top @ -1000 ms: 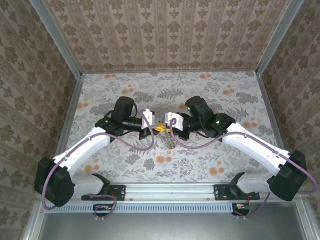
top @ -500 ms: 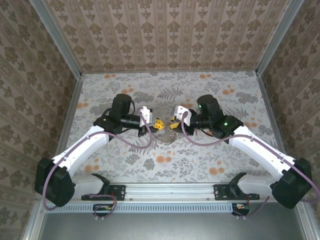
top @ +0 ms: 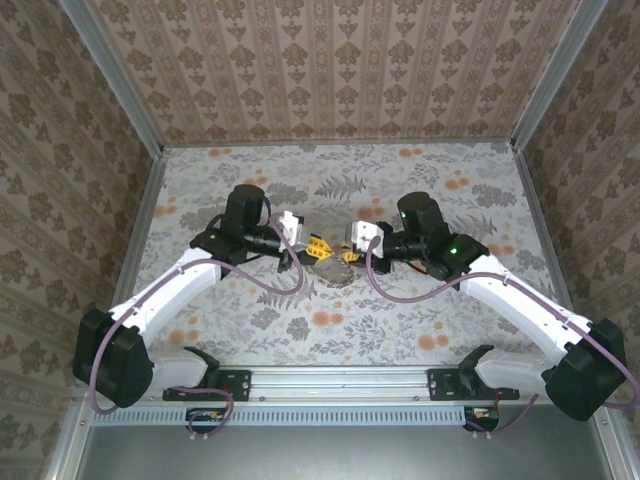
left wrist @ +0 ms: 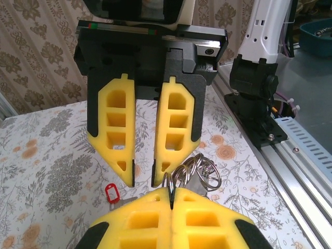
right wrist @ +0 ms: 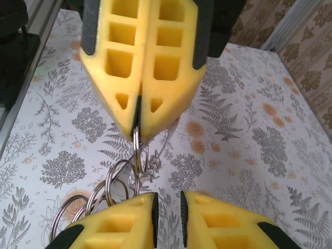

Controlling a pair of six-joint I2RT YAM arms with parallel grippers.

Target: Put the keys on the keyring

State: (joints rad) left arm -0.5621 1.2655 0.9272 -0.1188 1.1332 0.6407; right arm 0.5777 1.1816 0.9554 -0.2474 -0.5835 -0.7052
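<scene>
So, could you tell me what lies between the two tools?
The keyring, pinched by the shut left tool, reaches toward the right tool; both wrist views show it.

You will find no text, label, brand, number or sign that can be read in any of these views
</scene>
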